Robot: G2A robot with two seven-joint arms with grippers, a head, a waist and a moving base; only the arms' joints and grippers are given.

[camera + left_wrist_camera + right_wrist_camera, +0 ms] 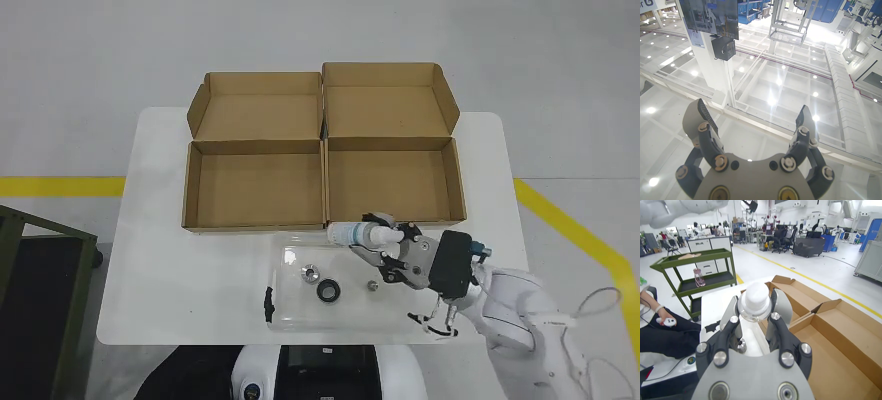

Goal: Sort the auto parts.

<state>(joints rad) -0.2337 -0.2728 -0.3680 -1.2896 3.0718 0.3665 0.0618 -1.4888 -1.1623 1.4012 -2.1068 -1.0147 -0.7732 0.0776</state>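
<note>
Bright, even light; ceiling lamps flare overhead.

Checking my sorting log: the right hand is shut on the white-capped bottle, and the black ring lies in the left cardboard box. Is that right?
Not quite. The black ring lies in the clear tray, not in the left cardboard box; the top view shows it. The rest holds: the right hand is shut on the white-capped bottle.

Cardboard, plastic, metal
Matt brown cardboard boxes; glossy clear plastic tray and bottle; shiny metal nut; smooth white worktop.
</note>
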